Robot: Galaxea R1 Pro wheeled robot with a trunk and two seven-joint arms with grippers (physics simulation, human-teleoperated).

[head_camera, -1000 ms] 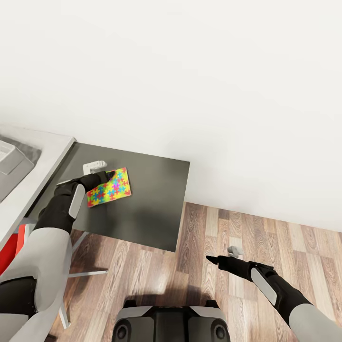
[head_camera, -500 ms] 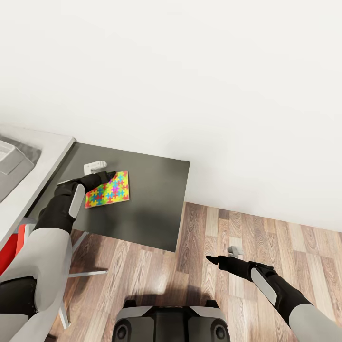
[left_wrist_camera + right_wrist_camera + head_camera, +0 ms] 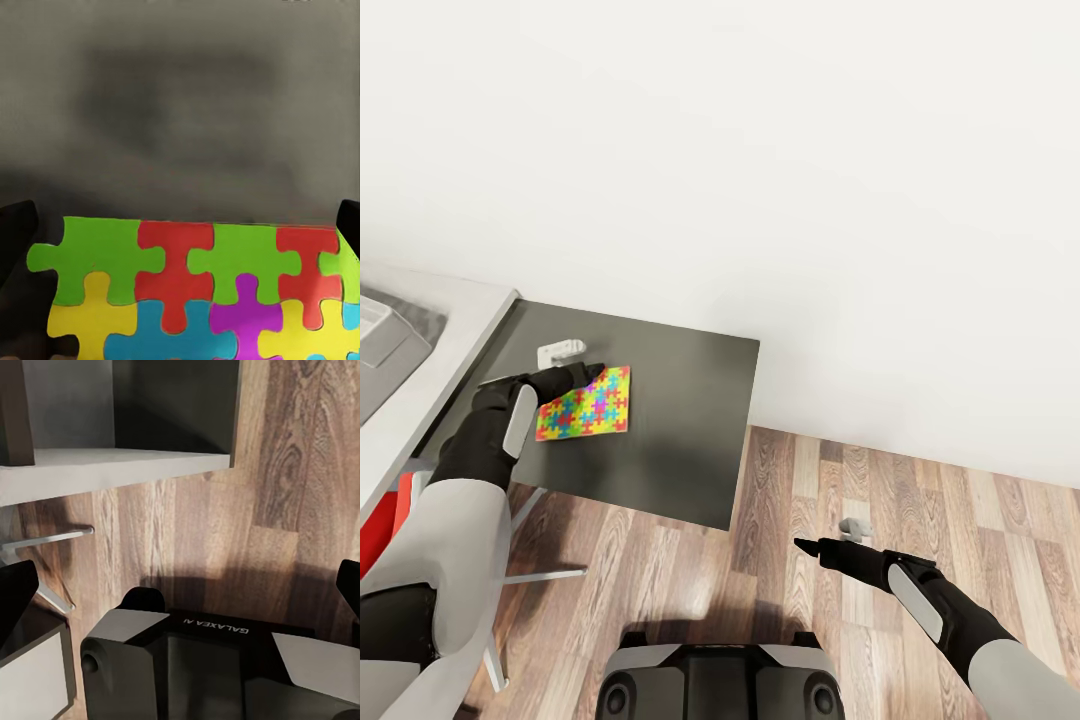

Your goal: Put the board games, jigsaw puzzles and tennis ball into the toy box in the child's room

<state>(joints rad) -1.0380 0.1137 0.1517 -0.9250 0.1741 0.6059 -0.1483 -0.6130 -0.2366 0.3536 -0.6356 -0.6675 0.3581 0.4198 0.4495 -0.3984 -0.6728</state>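
Note:
One jigsaw puzzle (image 3: 585, 412) of yellow, blue, pink and green pieces lies flat on the dark grey cabinet top (image 3: 670, 440). My left gripper (image 3: 588, 374) rests at its far left edge. In the left wrist view the puzzle (image 3: 195, 292) spreads below and between the two black fingers (image 3: 15, 240), which stand wide apart, open. My right gripper (image 3: 806, 546) hangs open over the wood floor with nothing in it. At the far left is a corner of the light grey toy box (image 3: 380, 345) on the pale table (image 3: 450, 350).
A small white object (image 3: 560, 350) sits on the cabinet top just beyond the left gripper. The white wall (image 3: 760, 180) backs the cabinet. Wood plank floor (image 3: 920, 500) lies to the right. A red object (image 3: 380, 530) shows under the table. My base (image 3: 720, 680) is below.
The puzzle has turned to lie squarer and has slid slightly left and towards me on the cabinet top. The left gripper shifted only a little. The right arm has not moved.

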